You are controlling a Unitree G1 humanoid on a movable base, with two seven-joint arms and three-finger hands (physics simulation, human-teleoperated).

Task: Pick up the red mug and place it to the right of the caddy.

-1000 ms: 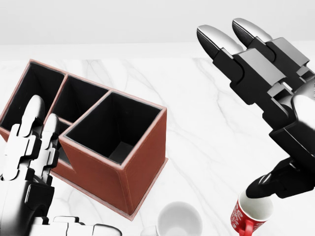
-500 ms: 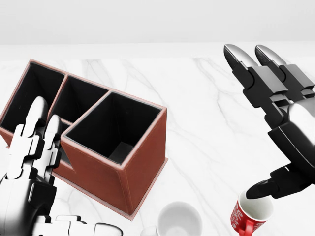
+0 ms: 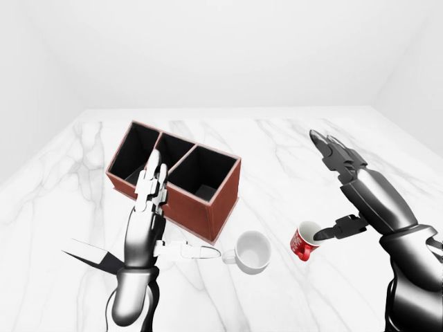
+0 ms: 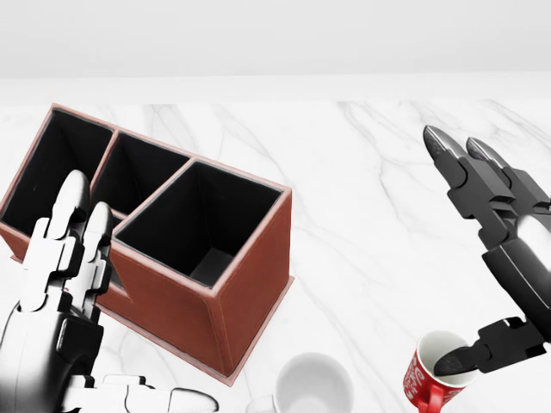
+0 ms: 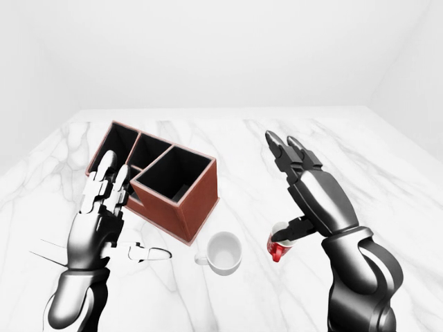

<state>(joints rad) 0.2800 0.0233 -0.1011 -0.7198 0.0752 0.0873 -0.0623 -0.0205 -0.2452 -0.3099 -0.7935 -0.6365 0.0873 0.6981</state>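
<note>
Red mug [image 4: 439, 372]: standing on the marble table [image 4: 362, 172], low right in the head view, right of the white mug [image 4: 314, 385] and the brown caddy [image 4: 202, 258]. Right hand [image 4: 495, 249]: fingers spread, lowered over the last second, thumb now at the rim; grasp apparently imminent. Left hand [image 4: 56, 284]: open, idle.

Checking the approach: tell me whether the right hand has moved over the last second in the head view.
Yes. Against the caddy, which stays put, the right hand has dropped and shifted right; its thumb is now at the red mug's rim.
</note>
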